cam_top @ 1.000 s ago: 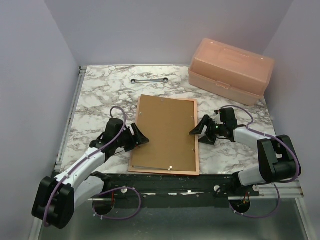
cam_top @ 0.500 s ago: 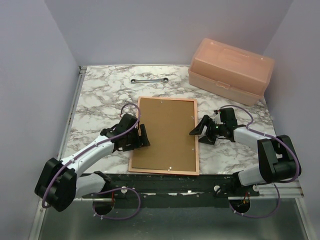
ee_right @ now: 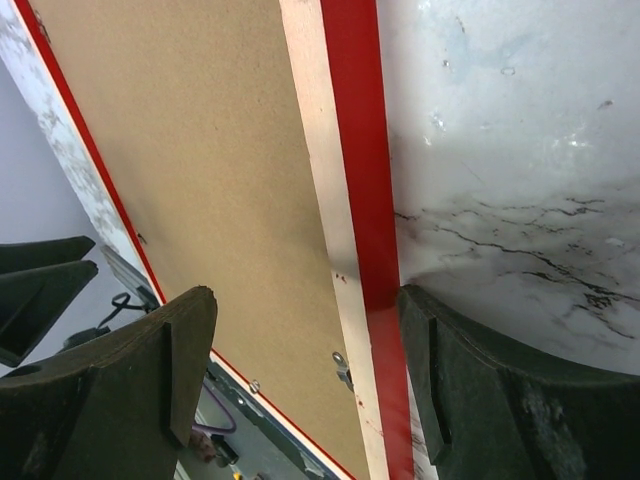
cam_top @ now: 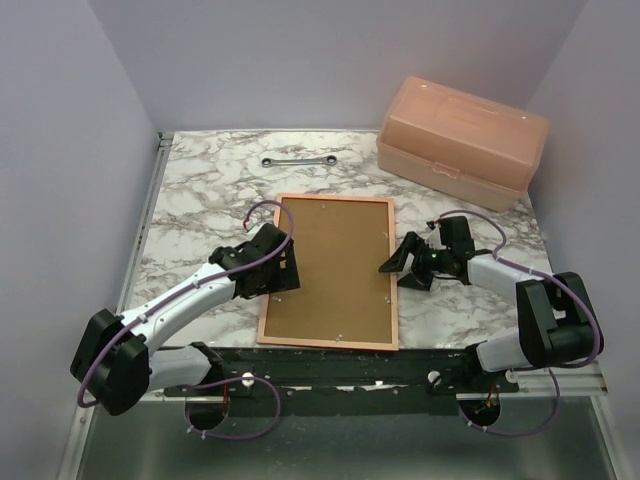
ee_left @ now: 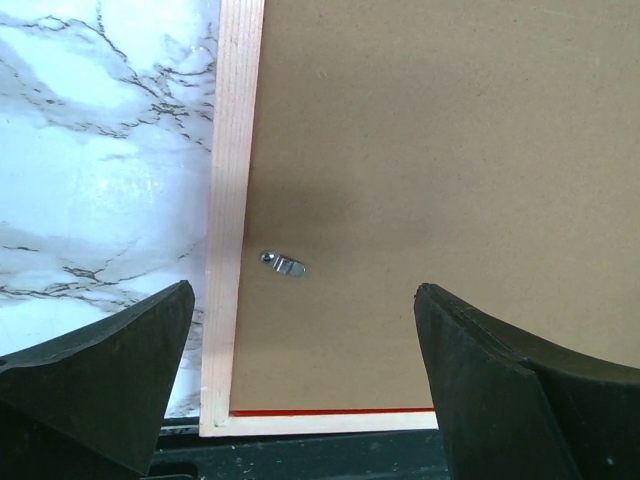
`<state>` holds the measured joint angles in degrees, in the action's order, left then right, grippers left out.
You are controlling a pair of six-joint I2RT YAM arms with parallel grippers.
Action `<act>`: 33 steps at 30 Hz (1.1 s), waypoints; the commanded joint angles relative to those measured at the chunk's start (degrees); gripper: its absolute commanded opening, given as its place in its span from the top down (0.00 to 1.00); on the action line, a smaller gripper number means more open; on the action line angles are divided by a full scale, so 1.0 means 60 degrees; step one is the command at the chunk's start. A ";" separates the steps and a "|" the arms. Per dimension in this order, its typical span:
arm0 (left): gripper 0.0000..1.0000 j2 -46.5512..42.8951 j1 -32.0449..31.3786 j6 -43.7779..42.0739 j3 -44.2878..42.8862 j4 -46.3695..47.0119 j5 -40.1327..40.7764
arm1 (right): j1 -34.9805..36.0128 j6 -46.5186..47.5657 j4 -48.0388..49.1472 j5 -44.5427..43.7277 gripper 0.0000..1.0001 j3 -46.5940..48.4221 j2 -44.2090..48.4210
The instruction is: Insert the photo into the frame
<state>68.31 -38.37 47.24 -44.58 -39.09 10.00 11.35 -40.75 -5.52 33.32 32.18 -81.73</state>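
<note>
Both grippers stand spread wide, holding nothing. The left gripper hangs low over the left rail of the frame, one finger above the marble table, the other above the brown backing board, with a small metal tab between them. The right gripper straddles the right rail likewise. The frame lies face down mid-table, pale wood upward, the board seated in it. Whether the photo lies beneath cannot be told. A pink box and a wrench sit near the far edge.
</note>
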 commanded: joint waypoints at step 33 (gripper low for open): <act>0.53 -0.1253 0.2786 -0.0710 0.2870 0.2221 -0.2453 | 0.6299 -0.1532 -0.2989 -0.2354 0.37 0.1917 0.0255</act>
<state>60.42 -22.70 44.47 -28.40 -28.08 -2.33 44.62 -45.08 -27.53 23.11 44.69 -77.03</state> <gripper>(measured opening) 0.499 0.639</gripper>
